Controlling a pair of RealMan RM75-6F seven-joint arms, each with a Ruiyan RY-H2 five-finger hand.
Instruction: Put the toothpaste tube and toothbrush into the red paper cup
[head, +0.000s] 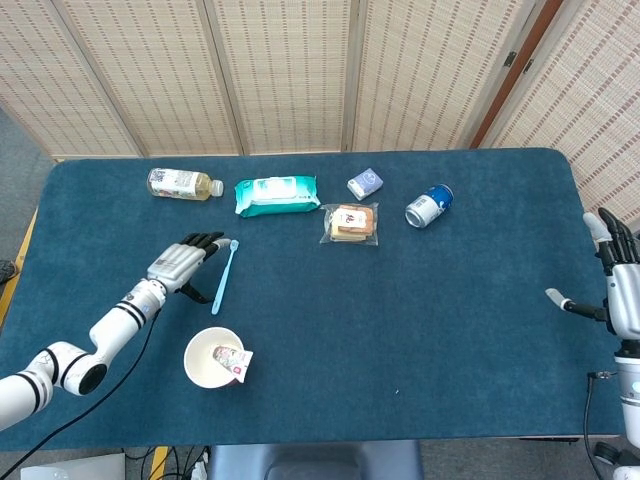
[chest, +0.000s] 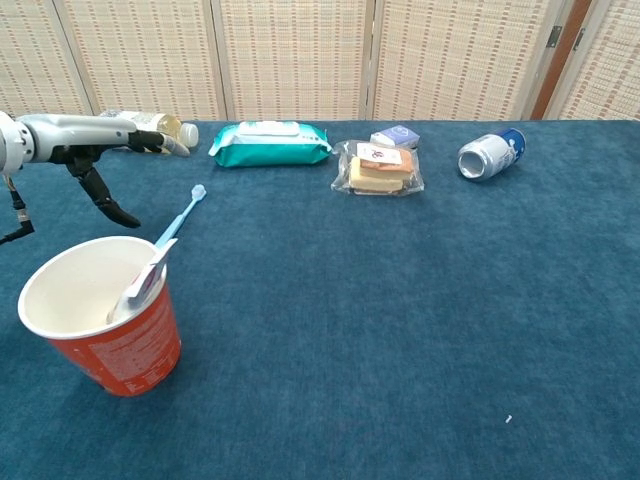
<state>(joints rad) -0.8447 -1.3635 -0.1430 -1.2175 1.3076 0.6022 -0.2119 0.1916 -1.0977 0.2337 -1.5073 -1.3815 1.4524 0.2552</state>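
The left hand (head: 184, 268) hovers just left of the toothbrush (head: 224, 277), fingers spread and stretched toward it, thumb hanging below, holding nothing; from overhead the fingertips seem almost at the brush head, but whether they touch it cannot be told. The chest view shows that hand (chest: 105, 160) from the side, fingers reaching level and thumb pointing down toward the table (chest: 420, 330), with the toothbrush (chest: 183, 214) lying flat below and beside it, its head toward the screens. Near the toothbrush's handle end stands the cup (head: 213, 357); overhead it reads as a white ring, while the chest view shows its red wall (chest: 115, 345). The toothpaste (head: 231, 358) already stands in the cup, leaning on the right rim; the chest view shows its end (chest: 147, 278) sticking up over the rim. Beyond the toothbrush's head lie a bottle (head: 183, 184) and a teal wipes pack (head: 277, 194), then further right a wrapped sandwich (head: 352, 223), a small box (head: 365, 183) and a can (head: 429, 206) on its side. The right hand (head: 612, 290) appears only in the head view, far right of the toothbrush at the table edge, open with fingers up and thumb out.
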